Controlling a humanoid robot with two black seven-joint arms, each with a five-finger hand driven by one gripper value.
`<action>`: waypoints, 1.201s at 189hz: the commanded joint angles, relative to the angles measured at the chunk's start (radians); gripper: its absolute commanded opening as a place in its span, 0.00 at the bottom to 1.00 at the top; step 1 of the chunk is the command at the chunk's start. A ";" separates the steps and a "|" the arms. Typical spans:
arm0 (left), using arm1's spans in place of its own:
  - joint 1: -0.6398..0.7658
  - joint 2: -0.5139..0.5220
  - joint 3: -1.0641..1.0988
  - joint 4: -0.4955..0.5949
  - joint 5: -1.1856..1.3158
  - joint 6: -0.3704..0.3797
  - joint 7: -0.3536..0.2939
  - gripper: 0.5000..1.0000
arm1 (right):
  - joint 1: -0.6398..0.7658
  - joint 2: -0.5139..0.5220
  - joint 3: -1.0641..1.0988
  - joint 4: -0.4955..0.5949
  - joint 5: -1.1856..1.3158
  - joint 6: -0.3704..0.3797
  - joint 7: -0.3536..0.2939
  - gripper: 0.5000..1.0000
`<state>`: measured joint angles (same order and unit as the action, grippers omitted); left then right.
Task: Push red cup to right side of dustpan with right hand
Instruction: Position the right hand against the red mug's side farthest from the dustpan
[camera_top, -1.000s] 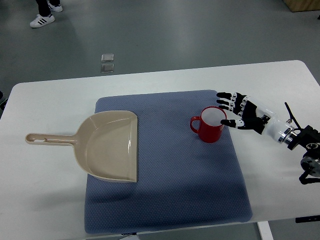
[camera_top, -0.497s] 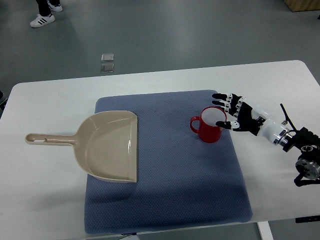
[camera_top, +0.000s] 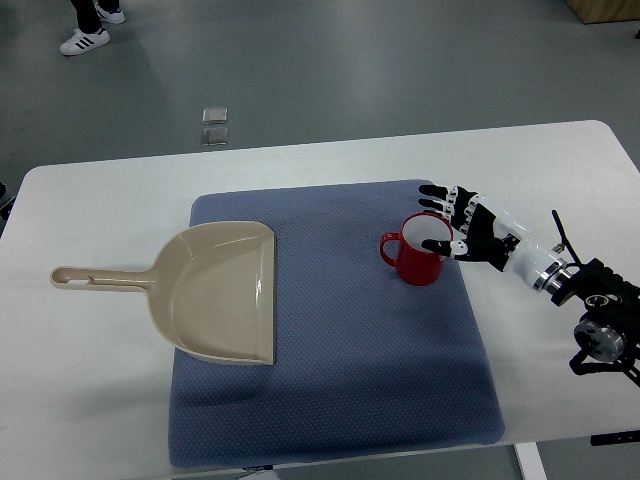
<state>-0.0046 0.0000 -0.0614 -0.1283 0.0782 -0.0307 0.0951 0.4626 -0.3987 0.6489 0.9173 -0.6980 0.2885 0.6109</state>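
A red cup (camera_top: 417, 252) with a white inside stands upright on the blue mat (camera_top: 340, 350), its handle pointing left. The beige dustpan (camera_top: 215, 290) lies on the mat's left part, handle reaching left onto the white table. My right hand (camera_top: 448, 218) comes in from the right edge and is around the cup's right rim, fingers spread and holding nothing; the thumb tip hangs over the cup's opening. The left arm does not show.
The white table (camera_top: 100, 380) carries the mat. Bare mat lies between cup and dustpan. A small clear object (camera_top: 215, 126) sits on the floor beyond the table. A person's shoes (camera_top: 88, 32) show at the top left.
My right hand has slid a little left, its fingers reaching further over the cup's right rim. The cup has barely shifted.
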 joint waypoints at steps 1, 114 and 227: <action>0.000 0.000 0.000 -0.001 0.000 0.000 0.000 1.00 | -0.010 0.008 0.006 0.000 0.000 0.004 0.000 0.83; 0.000 0.000 0.000 -0.001 0.000 0.000 0.000 1.00 | -0.010 0.023 0.026 0.003 -0.086 -0.054 0.000 0.83; 0.000 0.000 0.000 0.001 0.000 0.000 0.000 1.00 | -0.004 0.023 0.040 0.002 -0.210 -0.114 0.000 0.83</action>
<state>-0.0046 0.0000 -0.0614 -0.1284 0.0782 -0.0307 0.0951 0.4597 -0.3776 0.6887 0.9187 -0.8872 0.1831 0.6109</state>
